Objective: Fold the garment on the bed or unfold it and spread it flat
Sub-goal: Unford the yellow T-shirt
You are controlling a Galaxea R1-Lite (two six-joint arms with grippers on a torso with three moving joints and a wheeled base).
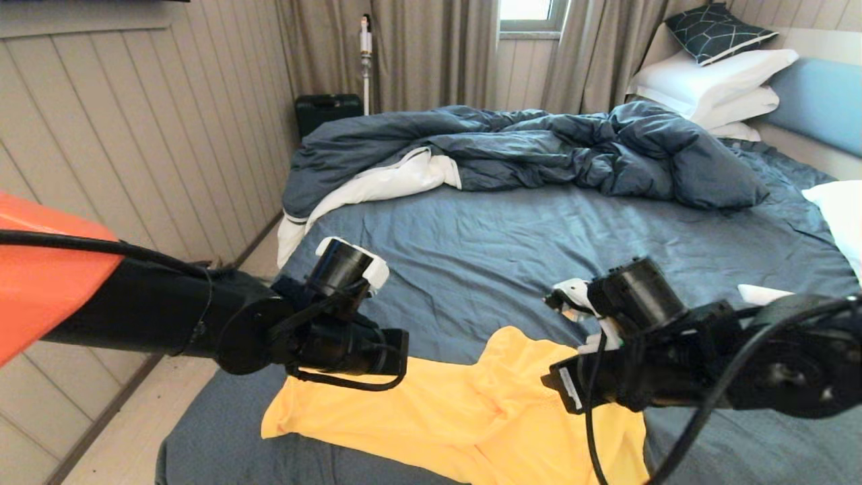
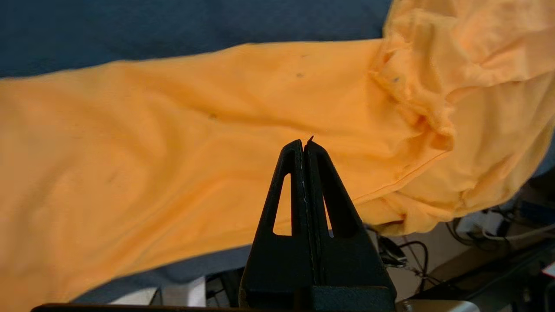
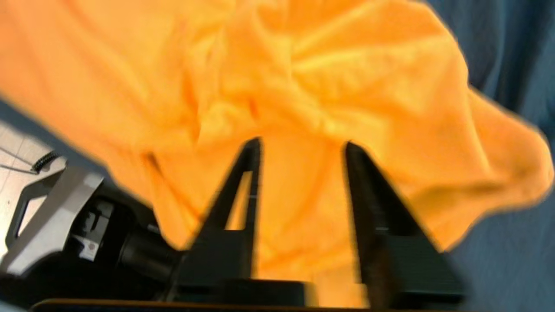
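Where bed (image 1: 222, 431) ends, garment (image 1: 438, 411) near edge

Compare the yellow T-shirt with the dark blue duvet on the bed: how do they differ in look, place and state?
The T-shirt is bright yellow-orange; the duvet is dark blue with white lining showing. The T-shirt lies at the bed's near edge, the duvet along the far side. The T-shirt is mostly spread with creases at one end, while the duvet is heaped in thick folds. Both lie loose on the sheet.
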